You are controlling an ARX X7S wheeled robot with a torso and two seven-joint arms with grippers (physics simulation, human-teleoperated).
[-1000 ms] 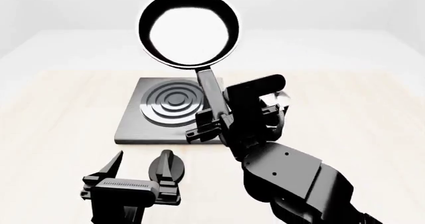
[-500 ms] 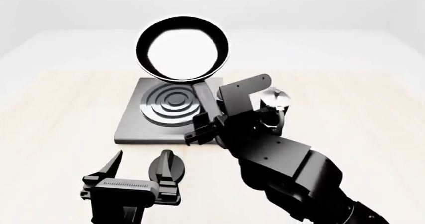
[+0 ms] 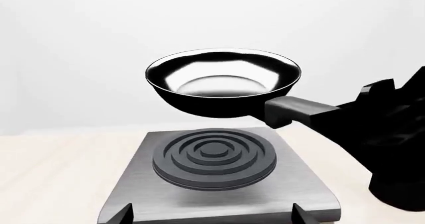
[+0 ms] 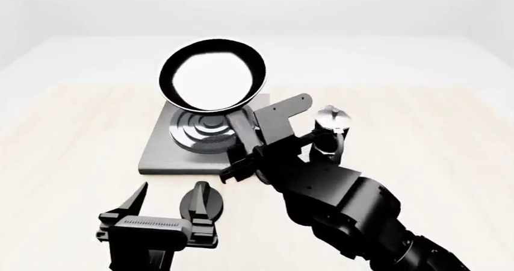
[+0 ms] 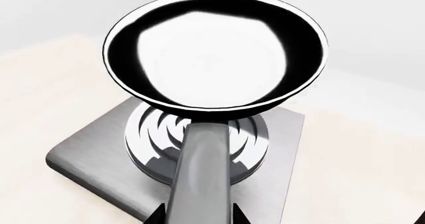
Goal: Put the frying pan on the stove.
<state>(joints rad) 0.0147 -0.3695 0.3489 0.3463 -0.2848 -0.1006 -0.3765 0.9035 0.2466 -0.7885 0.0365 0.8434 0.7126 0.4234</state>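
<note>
The frying pan is glossy black with a bright reflective inside and hangs in the air above the stove, level, not touching it. My right gripper is shut on the pan's long handle. In the right wrist view the pan hangs over the burner rings and the handle runs between the fingertips. In the left wrist view the pan floats clearly above the grey stove plate. My left gripper is open and empty, in front of the stove.
A small silver-topped moka pot stands right of the stove, just behind my right arm. A small round black knob lies at the left gripper's right finger. The light wooden tabletop spreads to both sides.
The right gripper has carried the pan down and slightly left, closer to the stove. The left gripper has not moved.
</note>
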